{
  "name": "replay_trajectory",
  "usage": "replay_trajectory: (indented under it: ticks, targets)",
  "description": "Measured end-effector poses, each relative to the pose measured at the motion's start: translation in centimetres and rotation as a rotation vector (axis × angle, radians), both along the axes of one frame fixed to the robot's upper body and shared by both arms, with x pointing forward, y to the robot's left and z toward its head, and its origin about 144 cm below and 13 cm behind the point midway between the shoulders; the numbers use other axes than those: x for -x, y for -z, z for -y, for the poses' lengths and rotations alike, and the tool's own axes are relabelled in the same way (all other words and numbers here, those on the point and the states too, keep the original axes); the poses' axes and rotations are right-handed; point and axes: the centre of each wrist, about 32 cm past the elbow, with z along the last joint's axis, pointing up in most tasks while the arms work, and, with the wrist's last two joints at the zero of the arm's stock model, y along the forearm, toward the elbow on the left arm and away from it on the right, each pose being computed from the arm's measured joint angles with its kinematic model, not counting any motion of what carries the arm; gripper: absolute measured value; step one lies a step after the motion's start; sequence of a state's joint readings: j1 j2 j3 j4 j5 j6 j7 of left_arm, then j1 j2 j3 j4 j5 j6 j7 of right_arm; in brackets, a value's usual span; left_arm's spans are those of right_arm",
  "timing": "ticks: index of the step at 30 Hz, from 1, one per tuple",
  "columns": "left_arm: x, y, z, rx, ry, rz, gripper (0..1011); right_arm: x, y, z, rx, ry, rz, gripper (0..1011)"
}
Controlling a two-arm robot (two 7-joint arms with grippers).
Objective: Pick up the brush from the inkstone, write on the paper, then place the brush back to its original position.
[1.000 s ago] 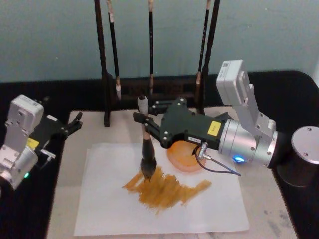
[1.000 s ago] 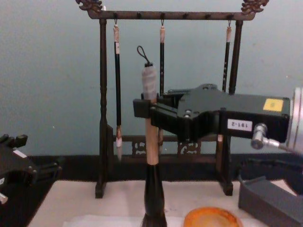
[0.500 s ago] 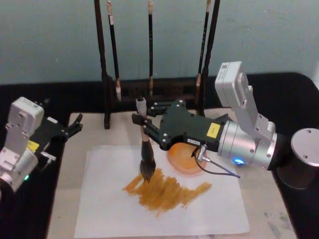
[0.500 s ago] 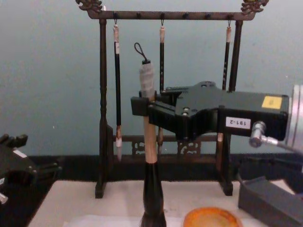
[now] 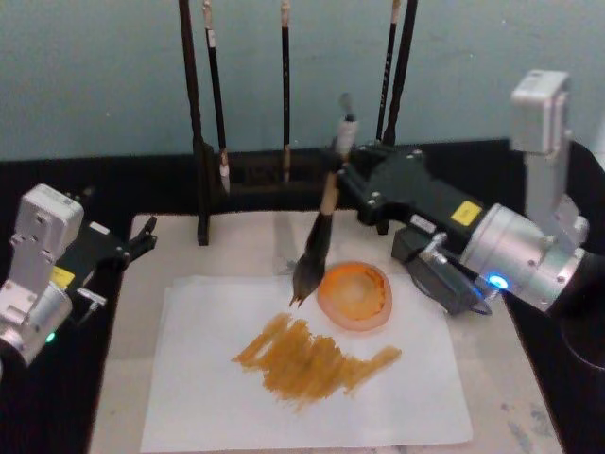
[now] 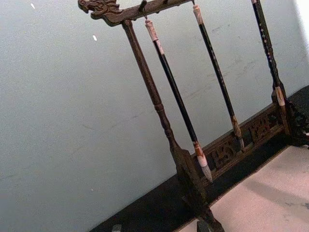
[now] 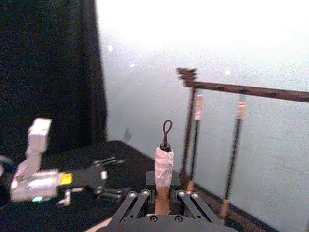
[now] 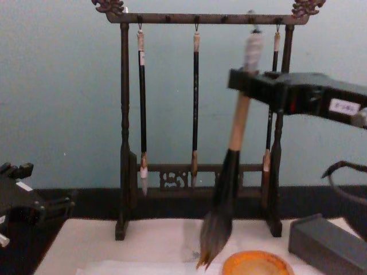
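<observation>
Large calligraphy brush (image 5: 317,251), grey-brown bristles, black lower shaft, pale wood handle: clamped below its white-wrapped top by right end effector (image 5: 338,175). Long axis tilted, tip lowest and toward the robot's left, apparently lifted clear of thin white paper (image 5: 208,378), just beside orange round dish (image 5: 354,295). Left end effector (image 5: 142,236): parked far left, well apart.

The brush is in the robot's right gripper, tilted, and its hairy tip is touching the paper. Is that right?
Not quite. The brush is in the right gripper, tilted, but its hairy tip is up off the paper, hanging beside the orange dish. The chest view shows the bristles hanging free. The left gripper sits idle at the left.
</observation>
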State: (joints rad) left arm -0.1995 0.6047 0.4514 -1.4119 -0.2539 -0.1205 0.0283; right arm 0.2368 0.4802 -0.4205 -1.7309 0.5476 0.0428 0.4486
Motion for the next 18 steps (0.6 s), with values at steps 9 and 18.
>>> replay_trajectory:
  ticks: [9, 18]
  targets:
    - [0.0, 0.0, 0.0, 0.000, 0.000, 0.000, 1010, 0.8, -0.4, 1.9, -0.072, 0.120, -0.015, 169]
    - [0.0, 0.0, 0.0, 0.000, 0.000, 0.000, 1010, 0.9, -0.6, 3.5, -0.127, 0.200, -0.050, 169]
